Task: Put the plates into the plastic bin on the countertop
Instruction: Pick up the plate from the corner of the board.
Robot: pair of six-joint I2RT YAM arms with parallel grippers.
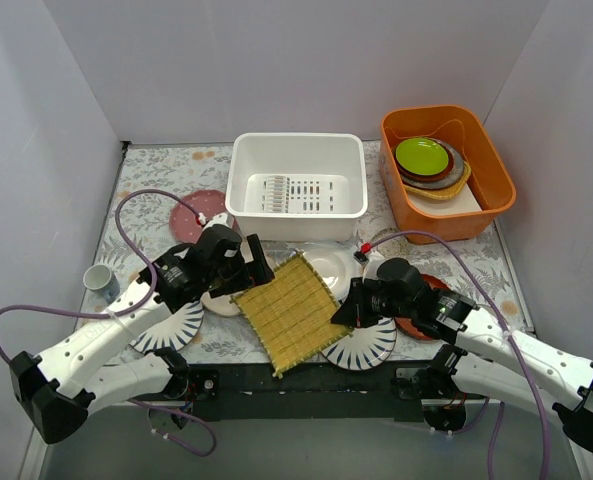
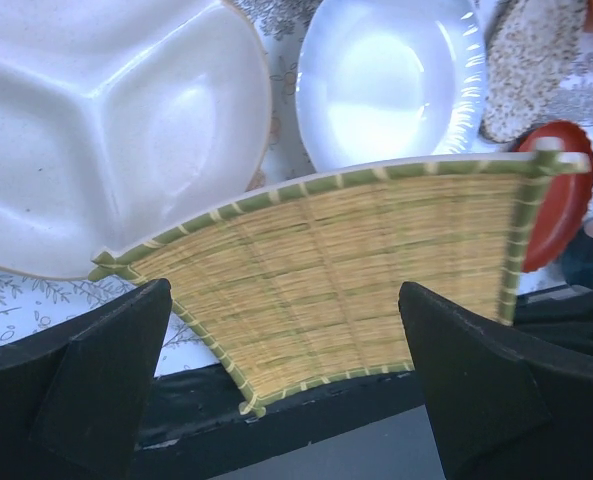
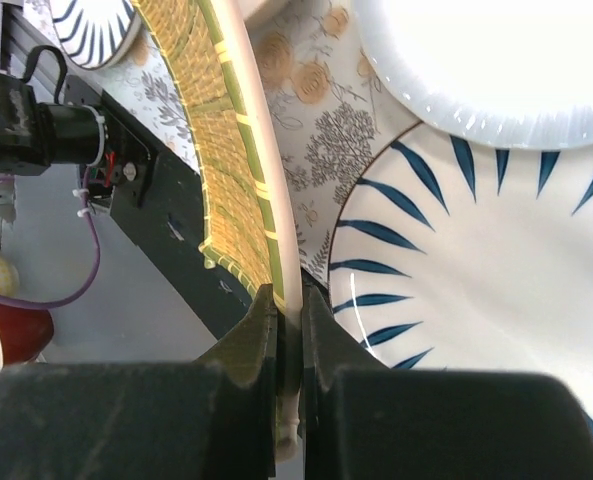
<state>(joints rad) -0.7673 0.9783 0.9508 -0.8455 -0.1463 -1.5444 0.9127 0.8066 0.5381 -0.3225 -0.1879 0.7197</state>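
Right now none of the plates is in the bin (image 1: 296, 214), which sits at 12 o'clock from the mat (image 1: 291, 312) and shows only its slotted bottom. They lie flat on the tabletop (image 1: 151, 172) around that mat: a cream plate (image 2: 96, 120) at 10 o'clock, a white plate (image 2: 386, 80) at 1, a pink plate (image 1: 198, 215) at 11, a red plate (image 2: 556, 205) at 3, one striped plate (image 1: 166, 328) at 9 and another striped plate (image 1: 368, 342) at 4. The right gripper (image 3: 288, 305) has its jaws pinched tight on the mat's thin pale edge near its 3 o'clock corner. The left gripper (image 2: 284, 298) hangs over the mat's 10 o'clock side, jaws spread wide and holding nothing. The plates look stiff, glazed and breakable, probably slick and fairly heavy. Lying flat, each offers only its rim, so a pinch across a raised lip seems the best hold, followed by a gentle set-down. The orange tub (image 1: 446, 228), between 1 and 2 o'clock, holds stacked dishes, with a green dish (image 1: 423, 157) on top.
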